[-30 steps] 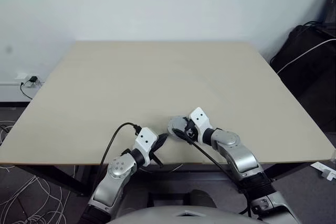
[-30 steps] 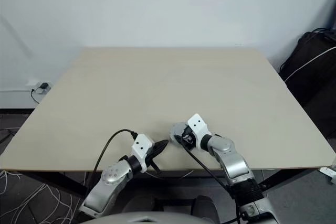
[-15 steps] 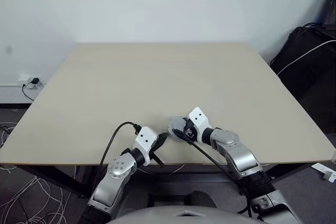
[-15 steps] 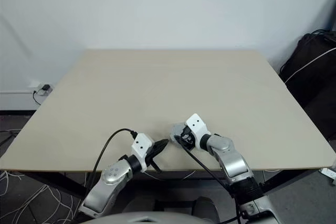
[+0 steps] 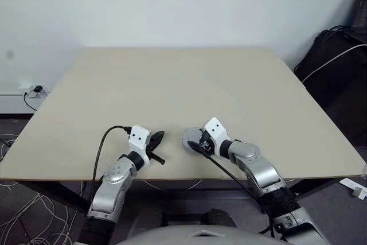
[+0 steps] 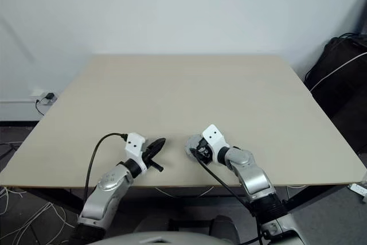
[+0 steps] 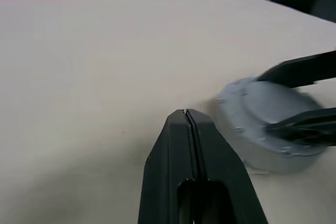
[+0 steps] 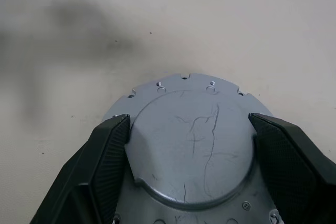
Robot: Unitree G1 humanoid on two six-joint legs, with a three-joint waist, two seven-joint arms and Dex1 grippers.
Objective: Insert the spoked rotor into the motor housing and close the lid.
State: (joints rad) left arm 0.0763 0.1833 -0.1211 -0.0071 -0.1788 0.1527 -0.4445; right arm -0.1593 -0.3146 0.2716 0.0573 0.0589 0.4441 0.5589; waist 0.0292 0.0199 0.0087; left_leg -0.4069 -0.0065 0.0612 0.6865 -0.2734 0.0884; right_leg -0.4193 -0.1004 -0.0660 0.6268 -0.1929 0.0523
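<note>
Round grey metal lid (image 8: 191,142), plain raised-centre face up, sits on the grey puck-shaped motor housing (image 7: 247,140) on the pale wooden table (image 5: 189,84), lower centre of the left eye frame near the front edge. Right gripper (image 8: 189,135) straddles it, black fingers (image 8: 105,145) spread wide against its rim. Left gripper (image 7: 187,121) is pinched closed, empty, just left of the assembly.

Judgement: closing step, nearly done. Next: confirm the lid is flush, then let go without shifting it.

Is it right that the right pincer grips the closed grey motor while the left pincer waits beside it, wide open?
Not quite. The left pincer is shut, fingers pressed together, as the left wrist view shows. The right pincer does straddle the lid of the closed motor.
</note>
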